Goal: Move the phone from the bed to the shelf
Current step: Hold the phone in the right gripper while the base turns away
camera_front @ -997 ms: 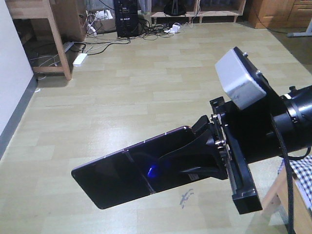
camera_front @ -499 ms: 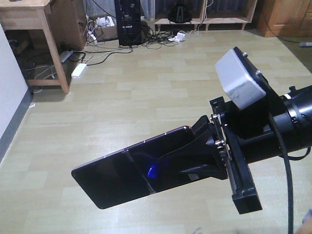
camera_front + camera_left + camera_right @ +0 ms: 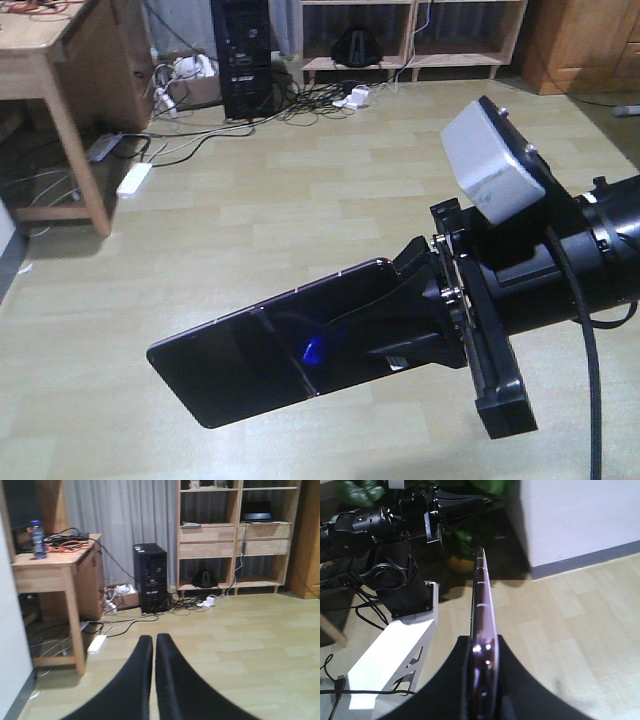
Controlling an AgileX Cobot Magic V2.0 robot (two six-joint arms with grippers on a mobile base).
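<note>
A glossy black phone (image 3: 255, 355) with a pinkish rim and a crease across its middle hangs over the pale floor. My right gripper (image 3: 375, 295) is shut on its near end. In the right wrist view the phone (image 3: 481, 592) shows edge-on between the two black fingers of that gripper (image 3: 482, 642). My left gripper (image 3: 154, 639) is shut with nothing between its fingers. It faces the light wooden shelf (image 3: 210, 534) across the room, whose lower board (image 3: 410, 58) shows at the top of the front view. The bed is out of view.
A wooden desk (image 3: 55, 562) with a bottle (image 3: 36, 540) stands at the left by a white wall (image 3: 10, 650). A black computer tower (image 3: 150, 577) and cables with a power strip (image 3: 97, 643) lie between desk and shelf. An orange-brown cabinet (image 3: 585, 45) is far right.
The room has drawn nearer in the front view, and the checked sheet corner at the lower right has left the frame. The phone stays held the same way.
</note>
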